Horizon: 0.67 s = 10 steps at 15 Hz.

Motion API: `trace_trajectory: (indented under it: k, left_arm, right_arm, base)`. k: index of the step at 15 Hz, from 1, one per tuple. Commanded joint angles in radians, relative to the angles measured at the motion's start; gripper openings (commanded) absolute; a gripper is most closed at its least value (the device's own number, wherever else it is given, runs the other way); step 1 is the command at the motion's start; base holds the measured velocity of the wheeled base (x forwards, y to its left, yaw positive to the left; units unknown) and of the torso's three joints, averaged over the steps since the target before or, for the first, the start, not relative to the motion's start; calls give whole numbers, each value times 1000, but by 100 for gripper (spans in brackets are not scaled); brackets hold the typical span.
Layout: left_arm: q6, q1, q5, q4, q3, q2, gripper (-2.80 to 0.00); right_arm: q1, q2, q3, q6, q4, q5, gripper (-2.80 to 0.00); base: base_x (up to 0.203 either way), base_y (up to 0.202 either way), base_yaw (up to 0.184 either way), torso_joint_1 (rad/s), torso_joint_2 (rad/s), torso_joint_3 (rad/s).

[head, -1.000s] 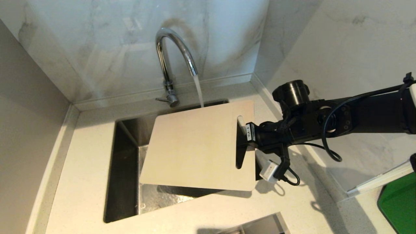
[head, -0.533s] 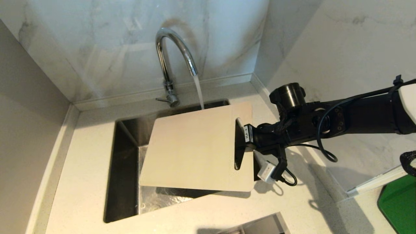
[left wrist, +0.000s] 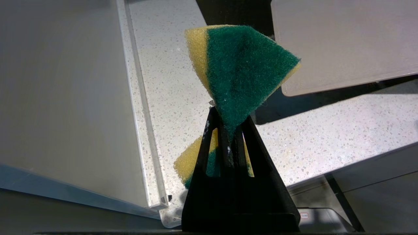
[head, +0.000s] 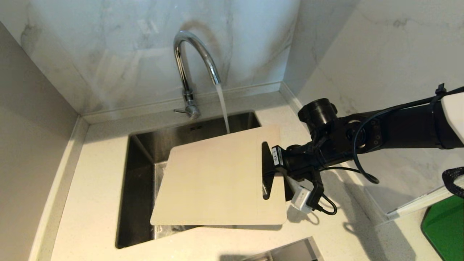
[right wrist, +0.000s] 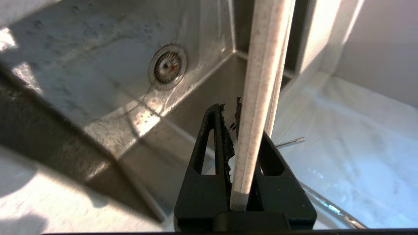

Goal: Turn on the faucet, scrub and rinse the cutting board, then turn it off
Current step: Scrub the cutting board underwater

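The chrome faucet (head: 188, 65) is running, and its stream (head: 223, 108) falls at the far edge of the cutting board (head: 217, 177); whether it strikes the board I cannot tell. The beige board hangs tilted over the sink (head: 139, 170). My right gripper (head: 270, 170) is shut on its handle end beside the cutout. In the right wrist view the board's edge (right wrist: 258, 81) sits clamped between the right gripper's (right wrist: 243, 111) jaws. My left gripper (left wrist: 228, 114), outside the head view, is shut on a green and yellow sponge (left wrist: 241, 71) above the counter, near a board corner (left wrist: 343, 42).
The sink drain (right wrist: 168, 67) lies below the board. Speckled countertop (head: 90, 181) surrounds the sink, with marble walls behind and to the right. A green object (head: 444, 228) sits at the far right, and a metal edge (head: 286, 252) shows at the near side.
My right gripper has drawn the cutting board nearer and lower, away from the faucet. More of the sink's back wall now shows. The water keeps running.
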Motion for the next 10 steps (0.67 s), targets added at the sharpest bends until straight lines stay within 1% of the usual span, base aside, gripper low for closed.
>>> trace_trajectory:
  k: [1, 4, 10]
  left_arm:
    - [0, 1, 0, 0, 2, -2, -280]
    - [0, 0, -1, 0, 2, -2, -280]
    - [0, 0, -1, 0, 2, -2, -280]
  right_arm:
    - [1, 4, -15, -16, 17, 5, -280]
    - [-1, 10, -28, -16, 39, 6, -280]
    - [-1, 20, 3, -16, 46, 19, -280]
  base:
    - [0, 0, 0, 0, 0, 0]
    - [0, 0, 0, 0, 0, 0]
    - [0, 0, 0, 0, 0, 0]
